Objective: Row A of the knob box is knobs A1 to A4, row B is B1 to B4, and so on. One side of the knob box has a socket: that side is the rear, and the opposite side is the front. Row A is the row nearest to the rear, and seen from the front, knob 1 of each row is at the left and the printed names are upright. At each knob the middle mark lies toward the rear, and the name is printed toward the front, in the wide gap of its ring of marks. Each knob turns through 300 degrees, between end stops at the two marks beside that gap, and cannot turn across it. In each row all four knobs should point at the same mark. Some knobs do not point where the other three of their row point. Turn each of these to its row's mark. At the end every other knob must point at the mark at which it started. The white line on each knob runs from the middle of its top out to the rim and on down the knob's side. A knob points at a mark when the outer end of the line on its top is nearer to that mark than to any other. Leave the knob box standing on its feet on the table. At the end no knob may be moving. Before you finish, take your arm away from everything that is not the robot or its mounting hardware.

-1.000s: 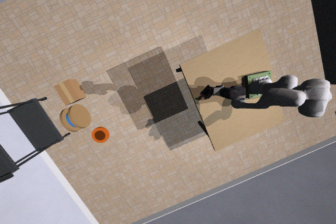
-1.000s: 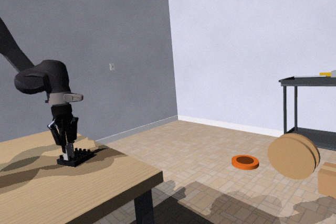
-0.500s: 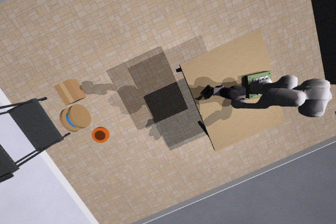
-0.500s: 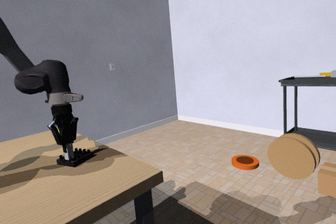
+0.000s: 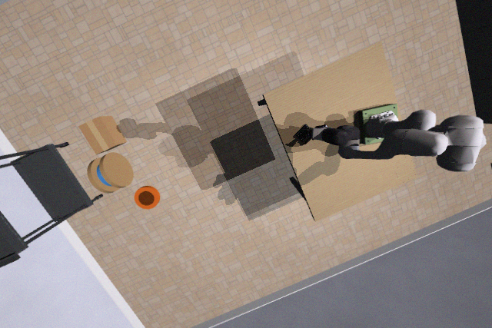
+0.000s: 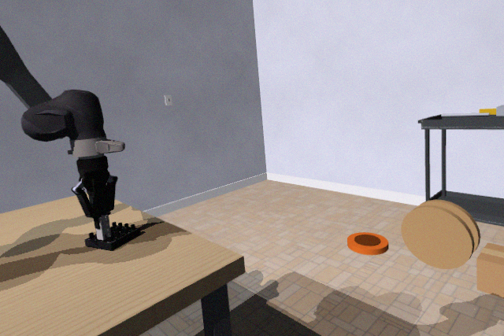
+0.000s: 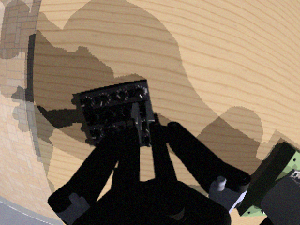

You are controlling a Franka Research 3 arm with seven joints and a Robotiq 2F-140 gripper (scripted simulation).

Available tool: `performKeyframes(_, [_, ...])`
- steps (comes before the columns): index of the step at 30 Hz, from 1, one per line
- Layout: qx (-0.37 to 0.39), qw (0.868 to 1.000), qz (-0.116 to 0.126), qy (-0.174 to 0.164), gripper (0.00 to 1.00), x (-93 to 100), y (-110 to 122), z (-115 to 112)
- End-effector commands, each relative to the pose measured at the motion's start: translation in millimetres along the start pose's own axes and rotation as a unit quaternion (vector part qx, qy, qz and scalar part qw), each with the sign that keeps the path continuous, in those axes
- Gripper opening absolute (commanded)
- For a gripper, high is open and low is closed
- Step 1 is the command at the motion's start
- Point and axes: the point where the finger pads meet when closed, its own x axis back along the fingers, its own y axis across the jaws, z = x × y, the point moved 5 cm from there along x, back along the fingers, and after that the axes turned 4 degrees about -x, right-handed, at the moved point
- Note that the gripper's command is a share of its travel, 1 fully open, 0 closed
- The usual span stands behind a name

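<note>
Gripper (image 5: 314,133) (image 6: 102,235) (image 7: 142,111) is standing nearly closed at the box (image 5: 301,134) (image 6: 118,241) (image 7: 110,112), whether clasping a knob I cannot tell. Rightward, the box is resting on the table (image 5: 337,90) (image 6: 162,271) (image 7: 225,47); good turning is meaning level fingers, slow twisting, neighbours untouched.
</note>
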Motion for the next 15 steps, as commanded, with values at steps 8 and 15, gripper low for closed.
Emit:
performKeyframes(8, [0.001, 1.0, 0.0, 0.001, 0.05, 0.0, -0.7, 1.2])
performKeyframes(15, [0.008, 1.0, 0.0, 0.001, 0.05, 0.0, -0.7, 1.2])
